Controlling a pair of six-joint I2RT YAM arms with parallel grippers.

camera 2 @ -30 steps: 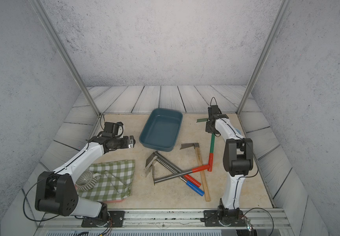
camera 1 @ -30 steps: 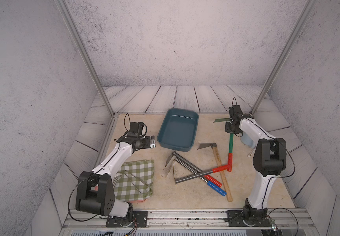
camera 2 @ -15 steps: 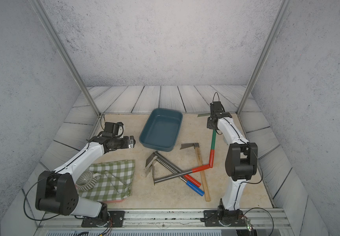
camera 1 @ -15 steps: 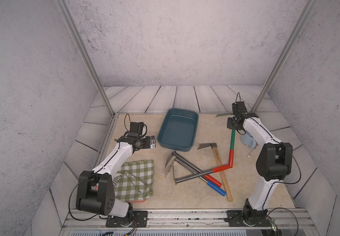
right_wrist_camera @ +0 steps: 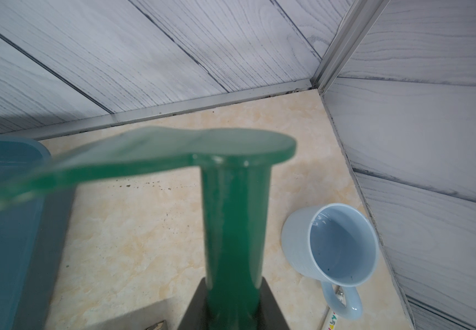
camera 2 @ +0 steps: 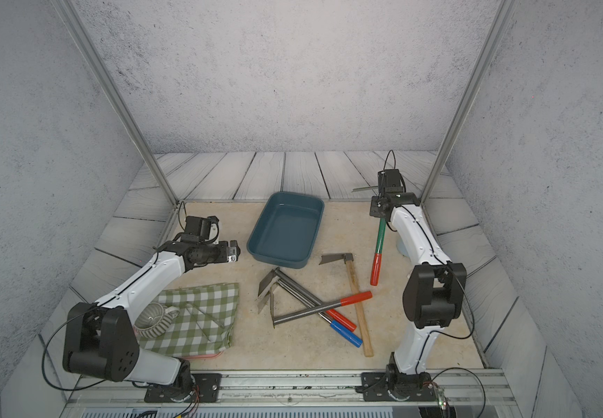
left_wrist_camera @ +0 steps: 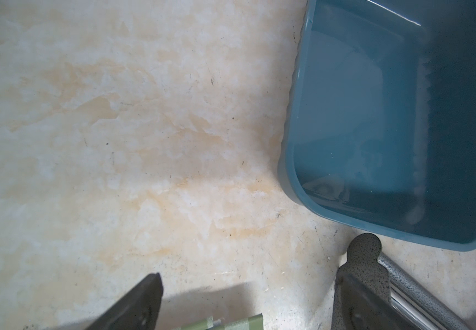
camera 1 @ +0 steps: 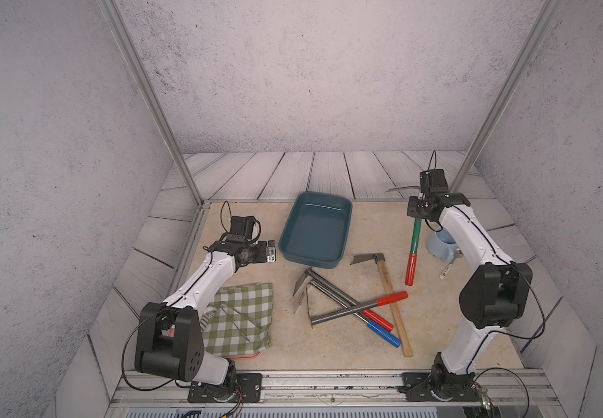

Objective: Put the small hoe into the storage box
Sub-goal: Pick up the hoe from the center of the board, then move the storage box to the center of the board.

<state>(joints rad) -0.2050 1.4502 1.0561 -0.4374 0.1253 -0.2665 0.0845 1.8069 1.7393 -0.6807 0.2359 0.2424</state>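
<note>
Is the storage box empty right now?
Empty: the storage box shows bare floor; the small hoe hangs in the right gripper, outside it.

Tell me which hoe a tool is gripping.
The green-shafted, red-gripped hoe: the right tool is shut on it near the blade. The wooden-handled hoe and grey-shafted hoes lie free.
</note>
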